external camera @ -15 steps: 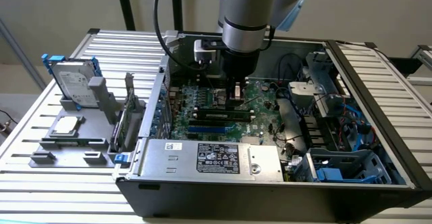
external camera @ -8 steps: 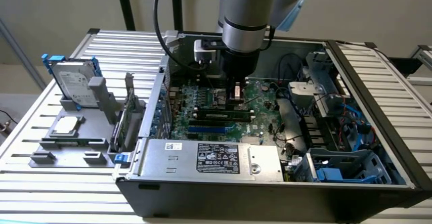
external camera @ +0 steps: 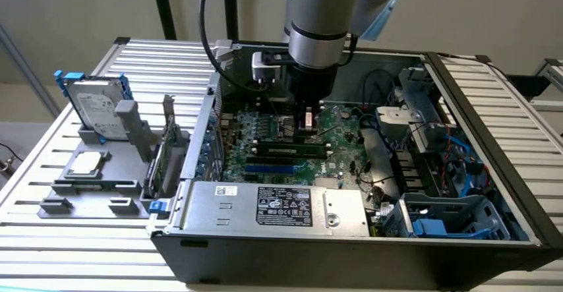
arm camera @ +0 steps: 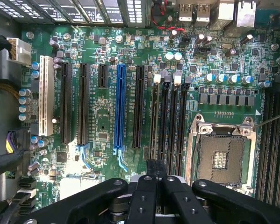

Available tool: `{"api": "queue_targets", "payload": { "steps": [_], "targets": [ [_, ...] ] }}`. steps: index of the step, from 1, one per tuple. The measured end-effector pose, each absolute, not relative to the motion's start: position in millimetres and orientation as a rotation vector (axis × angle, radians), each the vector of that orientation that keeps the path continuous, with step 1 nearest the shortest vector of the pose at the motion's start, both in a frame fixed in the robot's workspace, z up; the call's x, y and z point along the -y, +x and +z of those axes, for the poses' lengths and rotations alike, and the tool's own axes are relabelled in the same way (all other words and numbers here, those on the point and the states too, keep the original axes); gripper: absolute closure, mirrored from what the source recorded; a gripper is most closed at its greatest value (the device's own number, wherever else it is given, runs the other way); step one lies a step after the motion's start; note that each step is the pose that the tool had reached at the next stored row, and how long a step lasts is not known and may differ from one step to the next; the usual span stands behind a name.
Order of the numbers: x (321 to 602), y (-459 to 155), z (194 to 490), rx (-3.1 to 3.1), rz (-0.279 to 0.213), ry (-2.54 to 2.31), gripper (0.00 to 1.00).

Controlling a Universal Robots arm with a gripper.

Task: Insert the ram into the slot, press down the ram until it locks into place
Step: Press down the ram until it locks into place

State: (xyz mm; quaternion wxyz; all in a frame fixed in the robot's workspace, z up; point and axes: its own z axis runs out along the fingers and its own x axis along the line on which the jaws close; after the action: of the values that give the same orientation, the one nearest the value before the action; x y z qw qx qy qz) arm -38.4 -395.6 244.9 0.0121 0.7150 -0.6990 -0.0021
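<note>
Gripper [arm camera: 156, 170], black, fingers drawn close together with nothing made out between them, hanging low inside the open computer case [external camera: 492, 173] over the green motherboard [arm camera: 102, 126], near the processor socket [arm camera: 221, 156]. Ram [external camera: 291, 150], green stick with dark chips, lying along a black slot [external camera: 260, 151] between pale end clips, just beside the gripper on the side of the blue connector strip [external camera: 273, 169] and apart from the fingers. Locked or not: cannot tell.
</note>
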Motion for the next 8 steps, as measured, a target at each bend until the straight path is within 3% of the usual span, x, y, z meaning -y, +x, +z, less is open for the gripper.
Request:
{"api": "queue_targets", "payload": {
  "steps": [8],
  "targets": [
    [394.4, -41.9, 240.9, 2.181, -0.007, 2.228, 0.90]
  ]
}}
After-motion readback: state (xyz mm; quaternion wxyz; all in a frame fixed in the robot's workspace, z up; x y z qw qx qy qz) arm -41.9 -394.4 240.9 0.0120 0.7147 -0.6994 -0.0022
